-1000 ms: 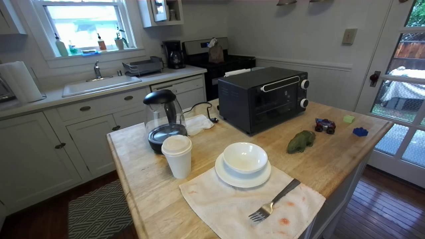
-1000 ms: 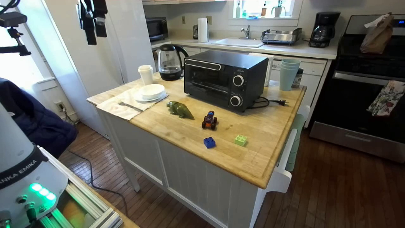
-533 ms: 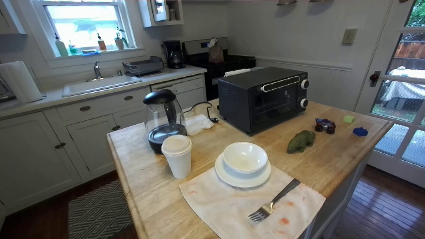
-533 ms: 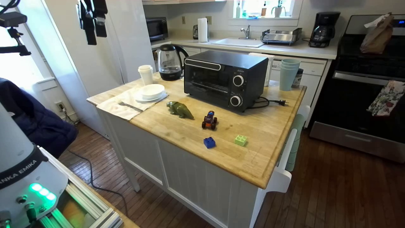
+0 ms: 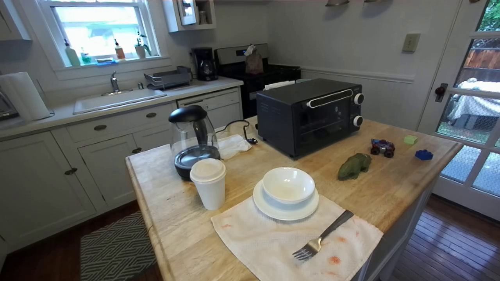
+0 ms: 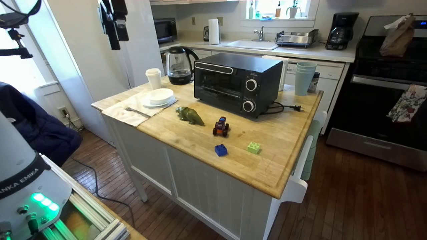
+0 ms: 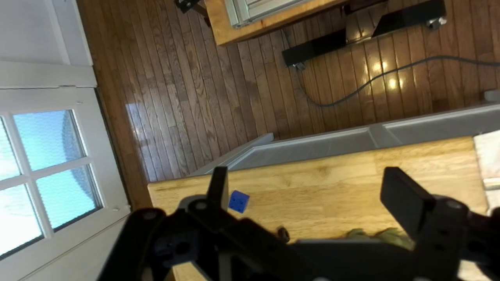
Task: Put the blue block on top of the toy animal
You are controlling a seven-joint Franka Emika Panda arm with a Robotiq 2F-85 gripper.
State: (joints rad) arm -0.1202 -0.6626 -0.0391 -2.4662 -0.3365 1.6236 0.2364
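Jaws: spread wide and holding nothing. In an exterior view they hang high, well apart from the desk (image 6: 260,166). In the wrist view one jaw borders the blue block (image 7: 238,201) by line of sight only; there is no contact.

Blue block: found on the desk near its long edge, studs upward, with the toy truck (image 6: 221,126) and the green block (image 6: 254,147) near but touching neither. Judged to be hard moulded plastic: light, stiff, not fragile. Its smooth walls are liable to slip, or to turn under an off-centre pinch. Recommended hold: squarely across opposite side walls, at mid-length, jaws turned to match the faces. The studs are unsuitable as a gripping point. The block being low, the jaws would need to come down close to the wood without pressing on it. Moderate force should suffice.

Toy animal (image 6: 189,115): found on the desk between the toy truck and the plate (image 5: 287,212), nothing on its back. The back is lumpy and shows a sheen; judged firm, rounded and a doubtful seat. The broadest part of the back appears the best landing place. Release should be level and slow, as the block may slide off. Lifting is judged not yet begun.
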